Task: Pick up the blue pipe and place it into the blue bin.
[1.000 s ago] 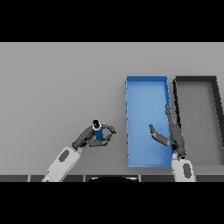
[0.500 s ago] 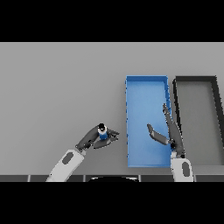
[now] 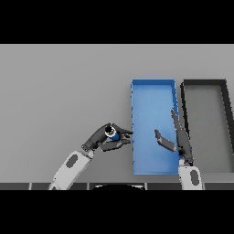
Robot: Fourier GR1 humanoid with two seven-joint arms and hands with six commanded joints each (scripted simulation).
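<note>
1. The desk [image 3: 59, 82] is a flat, matt grey with a smooth, even surface.
2. The blue bin [image 3: 153, 87] looks like smooth plastic, plain and without shine.
3. The dark bin [image 3: 226, 119] has a matt black rim and a dull grey floor.
4. The blue pipe [image 3: 113, 134] seems smooth, with a paler ring at its end; its material is hard to judge.
5. The left robot hand [image 3: 103, 138] and the right robot hand [image 3: 176, 139] are matt dark, the arm casings smooth white and grey.

Pipe [image 3: 113, 133] in L hand [image 3: 101, 139], just left of bin [image 3: 153, 88]; 2nd bin [image 3: 204, 82] right, narrow gap between.
</note>
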